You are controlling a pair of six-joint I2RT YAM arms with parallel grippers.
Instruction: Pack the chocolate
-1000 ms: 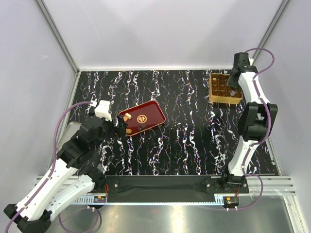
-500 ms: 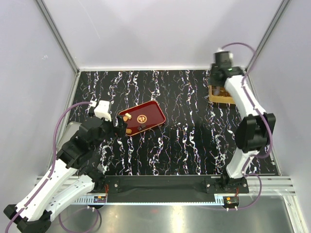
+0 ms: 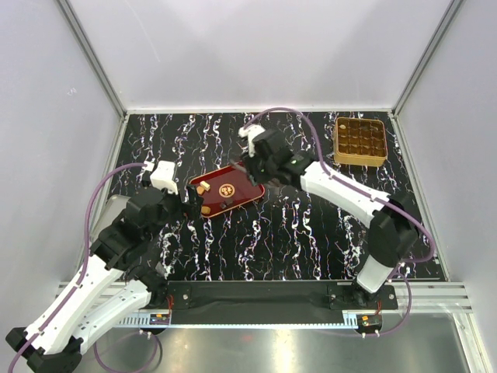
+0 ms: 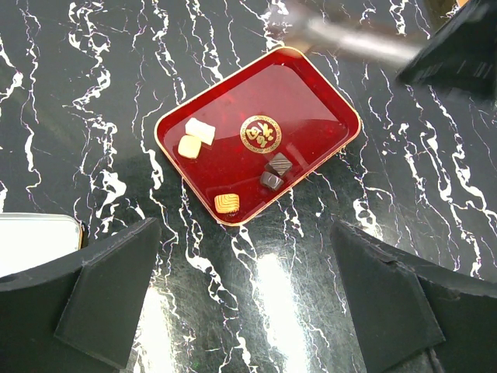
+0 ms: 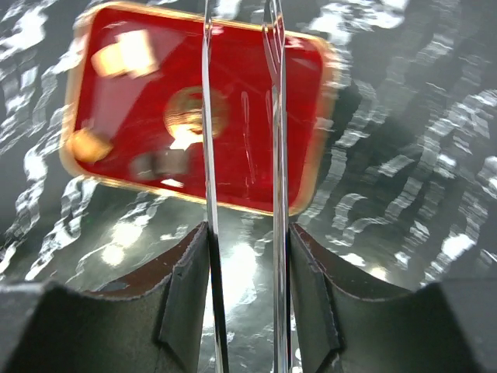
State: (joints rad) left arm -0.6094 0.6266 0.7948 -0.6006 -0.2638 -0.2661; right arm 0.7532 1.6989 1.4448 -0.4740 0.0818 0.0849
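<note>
The left pincer (image 4: 245, 233) hangs released and empty beside the tray (image 4: 311, 116). The chocolate (image 4: 227, 203) lies in that tray on the desk (image 4: 116, 62): two pale pieces, a tan one, and two dark ones touching. Each looks light, rigid, smooth and easily marred, and likely to skid on the gloss, so grip gently across opposite flat sides. The right pincer (image 5: 241, 47), slightly parted and holding metal tongs, has swung from the box (image 3: 361, 141) to above the tray. The chocolate has not moved.
</note>
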